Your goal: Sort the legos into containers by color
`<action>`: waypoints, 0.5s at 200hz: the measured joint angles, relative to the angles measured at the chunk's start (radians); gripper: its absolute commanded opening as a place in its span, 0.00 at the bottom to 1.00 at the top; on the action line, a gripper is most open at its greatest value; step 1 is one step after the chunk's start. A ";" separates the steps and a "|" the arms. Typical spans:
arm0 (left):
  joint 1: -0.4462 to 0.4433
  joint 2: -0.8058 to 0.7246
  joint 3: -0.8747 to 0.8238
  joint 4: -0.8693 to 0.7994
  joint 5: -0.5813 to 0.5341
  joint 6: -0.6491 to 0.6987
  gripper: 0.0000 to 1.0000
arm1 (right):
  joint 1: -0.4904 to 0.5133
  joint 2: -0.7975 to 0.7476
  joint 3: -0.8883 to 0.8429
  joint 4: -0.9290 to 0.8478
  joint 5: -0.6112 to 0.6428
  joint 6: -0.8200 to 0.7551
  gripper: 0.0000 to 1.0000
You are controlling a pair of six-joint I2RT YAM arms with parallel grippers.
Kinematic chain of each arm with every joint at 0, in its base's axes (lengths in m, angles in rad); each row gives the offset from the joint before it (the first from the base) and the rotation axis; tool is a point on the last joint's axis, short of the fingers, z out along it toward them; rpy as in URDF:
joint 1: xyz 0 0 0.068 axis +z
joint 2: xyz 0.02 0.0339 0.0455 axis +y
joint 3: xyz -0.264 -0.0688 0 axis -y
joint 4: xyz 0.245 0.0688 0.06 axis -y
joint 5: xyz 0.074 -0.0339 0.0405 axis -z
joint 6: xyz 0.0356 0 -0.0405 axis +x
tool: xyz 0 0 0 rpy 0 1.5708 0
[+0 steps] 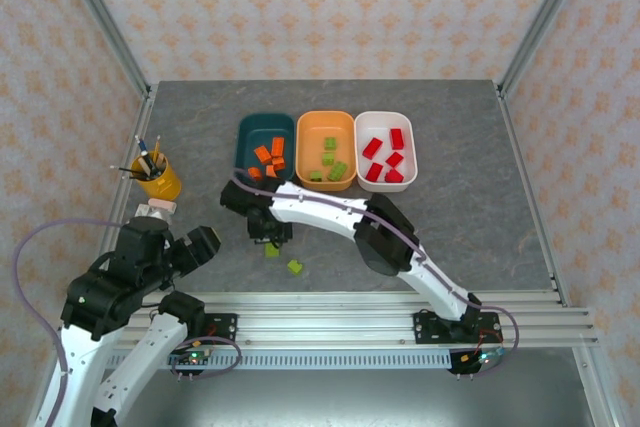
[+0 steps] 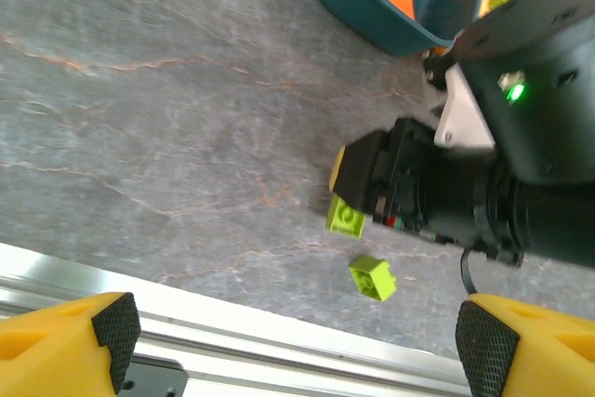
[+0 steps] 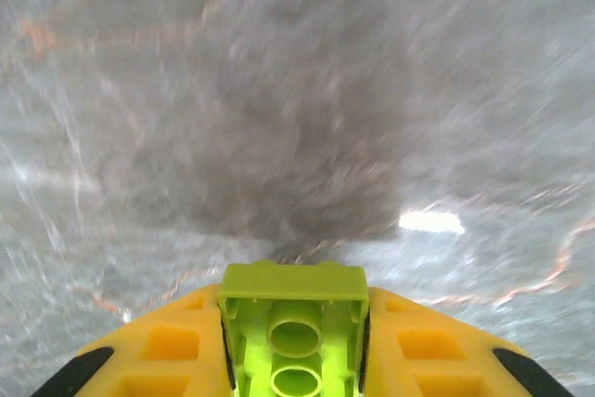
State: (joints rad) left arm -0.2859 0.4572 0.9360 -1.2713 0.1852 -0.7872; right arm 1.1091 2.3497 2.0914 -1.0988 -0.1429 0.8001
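Nearest the bases, the left gripper [image 2: 297,349] hangs wide open and empty above the table [image 1: 470,207] edge. A loose lego [image 1: 294,266], green, lies just beyond. The right gripper [image 1: 268,237] is clamped on a green lego [image 3: 293,299] low over the table, so this looks like the pick. Next comes a lift and a carry to the orange tub [image 1: 326,115], where the greens lie, between the teal tub [image 1: 265,119] and the white tub [image 1: 385,116].

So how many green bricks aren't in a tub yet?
2. One green brick is pinched in the right gripper at the table; a second brick lies loose beside it. Others could hide under the right arm.
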 measured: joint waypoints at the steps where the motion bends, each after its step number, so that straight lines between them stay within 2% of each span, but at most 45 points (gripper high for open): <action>1: 0.000 0.001 -0.001 0.003 0.001 0.000 0.91 | -0.002 -0.001 0.001 -0.002 0.002 0.000 0.27; 31: 0.000 0.066 -0.008 0.104 0.068 -0.001 0.91 | -0.103 -0.047 0.051 -0.026 0.040 -0.039 0.27; 65: 0.000 0.220 0.015 0.220 0.106 0.000 0.91 | -0.259 -0.107 0.116 -0.026 0.077 -0.110 0.26; 100: 0.000 0.367 0.065 0.339 0.124 0.000 0.91 | -0.391 -0.083 0.206 -0.006 0.095 -0.196 0.26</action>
State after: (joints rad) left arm -0.2859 0.8246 1.0008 -0.9321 0.3088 -0.7872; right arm 0.7181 2.2665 2.2978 -1.1053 -0.0483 0.6041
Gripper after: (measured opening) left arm 0.912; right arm 0.283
